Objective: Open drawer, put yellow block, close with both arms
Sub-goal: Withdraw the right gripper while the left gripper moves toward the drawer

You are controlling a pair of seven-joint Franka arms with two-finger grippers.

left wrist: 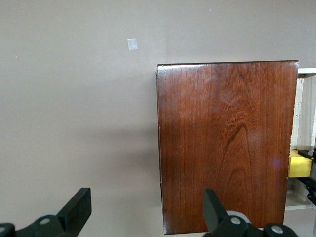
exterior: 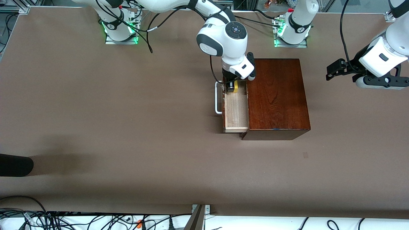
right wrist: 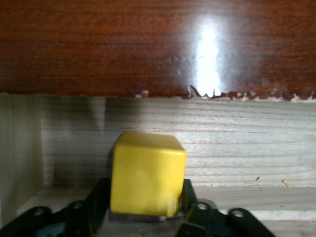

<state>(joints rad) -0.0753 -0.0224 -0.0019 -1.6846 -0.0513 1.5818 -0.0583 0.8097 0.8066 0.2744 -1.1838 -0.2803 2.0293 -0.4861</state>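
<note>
The dark reddish-brown box (exterior: 278, 95) stands mid-table with its drawer (exterior: 236, 111) pulled out toward the right arm's end, showing its pale interior and white handle (exterior: 218, 99). The yellow block (right wrist: 148, 173) rests on the drawer floor at the end farther from the front camera (exterior: 235, 86). My right gripper (right wrist: 145, 197) reaches down into the drawer, open, with its fingers (right wrist: 101, 197) just off the block's sides. My left gripper (exterior: 329, 72) hangs open and holds nothing, over the table toward the left arm's end, beside the box (left wrist: 227, 143).
A dark rounded object (exterior: 14, 165) pokes in at the table's edge on the right arm's end. A small pale patch (exterior: 305, 155) marks the tabletop nearer the front camera than the box. Cables (exterior: 64, 218) run along the near edge.
</note>
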